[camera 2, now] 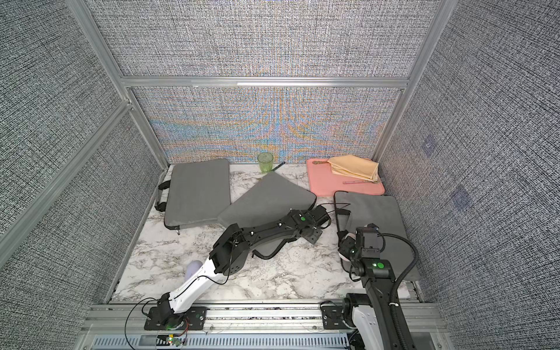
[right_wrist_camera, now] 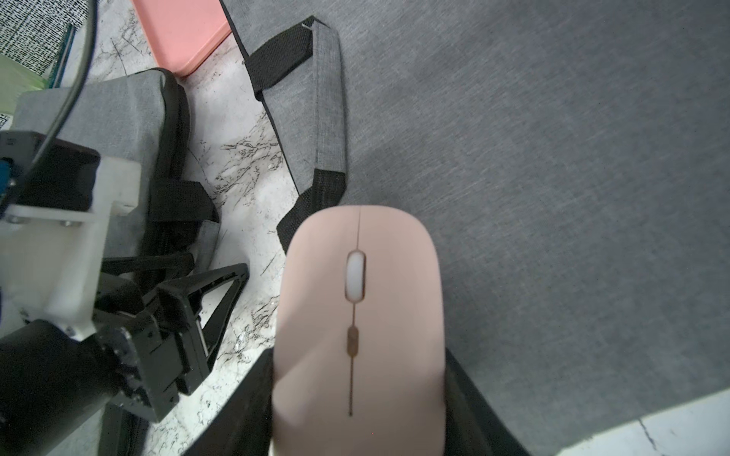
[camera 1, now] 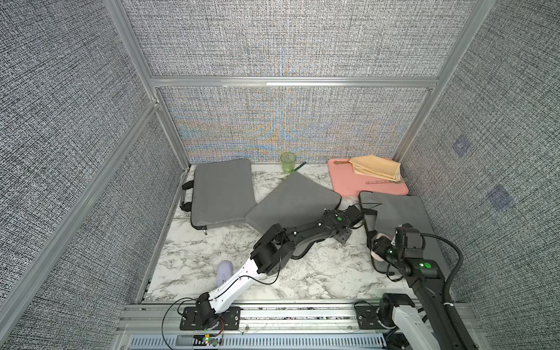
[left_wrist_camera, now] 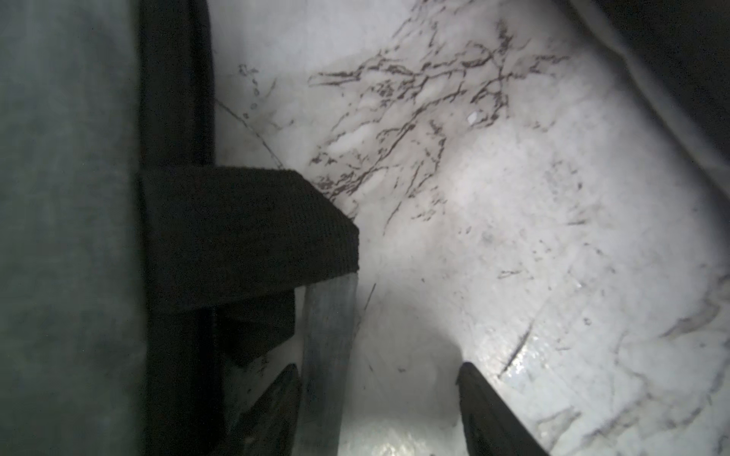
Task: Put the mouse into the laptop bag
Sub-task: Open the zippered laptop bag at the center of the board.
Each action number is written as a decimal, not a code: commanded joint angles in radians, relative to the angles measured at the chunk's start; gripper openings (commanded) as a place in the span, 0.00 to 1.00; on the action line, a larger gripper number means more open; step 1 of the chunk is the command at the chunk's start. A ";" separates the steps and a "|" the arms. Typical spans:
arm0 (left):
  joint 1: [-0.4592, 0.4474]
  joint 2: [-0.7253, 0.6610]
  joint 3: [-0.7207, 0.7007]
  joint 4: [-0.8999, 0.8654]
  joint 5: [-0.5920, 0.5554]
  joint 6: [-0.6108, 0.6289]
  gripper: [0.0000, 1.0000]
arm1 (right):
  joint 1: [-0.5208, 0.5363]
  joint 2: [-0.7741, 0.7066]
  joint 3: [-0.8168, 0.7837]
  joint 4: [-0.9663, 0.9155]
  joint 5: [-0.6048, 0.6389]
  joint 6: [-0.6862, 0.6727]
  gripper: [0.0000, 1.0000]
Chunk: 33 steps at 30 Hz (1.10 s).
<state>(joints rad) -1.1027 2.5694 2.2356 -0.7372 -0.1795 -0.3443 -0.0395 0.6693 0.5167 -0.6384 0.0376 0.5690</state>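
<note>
Mice: a lavender mouse (camera 1: 224,268) lies lower left in both top views, half behind the left arm (camera 1: 235,284). Lower right, right gripper (right_wrist_camera: 357,379) clamps a pink mouse (right_wrist_camera: 359,300) over the handle edge of the right-hand laptop bag (right_wrist_camera: 553,177). Mid-frame, left gripper (left_wrist_camera: 375,379) stands partly spread, the handle strap (left_wrist_camera: 328,339) of the middle laptop bag (camera 1: 291,203) between its jaws, not pinched.

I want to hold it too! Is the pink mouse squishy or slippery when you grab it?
The pink mouse looks like smooth, hard plastic, so probably stiff and maybe a little slippery. It is slim and much smaller than the laptop bag, so likely light.
</note>
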 commanded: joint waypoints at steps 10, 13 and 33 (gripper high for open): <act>0.008 0.040 0.014 -0.159 0.052 0.007 0.01 | -0.001 -0.009 -0.009 0.026 -0.026 -0.010 0.02; 0.024 0.016 0.051 -0.200 0.034 -0.022 0.00 | -0.002 -0.019 -0.014 0.029 -0.038 -0.008 0.02; 0.166 -0.446 -0.154 0.102 0.202 -0.078 0.00 | 0.199 0.628 0.142 0.575 -0.313 0.107 0.00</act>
<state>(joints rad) -0.9390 2.1258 2.0758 -0.6949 -0.0216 -0.4030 0.1471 1.2137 0.6125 -0.2176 -0.2218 0.6395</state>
